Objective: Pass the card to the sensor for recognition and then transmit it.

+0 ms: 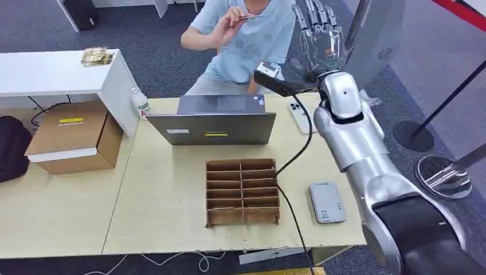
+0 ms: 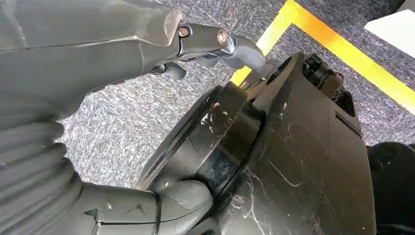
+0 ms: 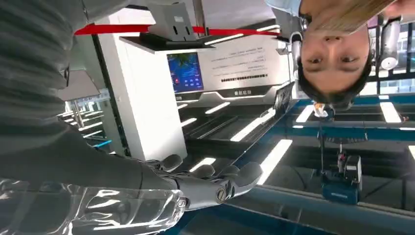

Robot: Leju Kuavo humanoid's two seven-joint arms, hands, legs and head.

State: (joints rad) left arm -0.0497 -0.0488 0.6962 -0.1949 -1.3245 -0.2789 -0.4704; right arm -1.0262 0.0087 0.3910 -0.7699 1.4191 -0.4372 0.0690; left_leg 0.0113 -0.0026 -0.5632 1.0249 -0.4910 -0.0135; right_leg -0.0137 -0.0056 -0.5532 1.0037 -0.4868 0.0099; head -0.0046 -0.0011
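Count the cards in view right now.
More than one: some lie on the white shelf at left, and one is pinched in the person's hand beyond the laptop. Others may be hidden.

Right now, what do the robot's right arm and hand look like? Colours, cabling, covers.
The right arm is glossy silver with rounded shells and a black band at the lower joint. A black cable runs along it to a black wrist-mounted camera bracket. The right hand wears a clear glossy cover over dark, metal-jointed fingers.
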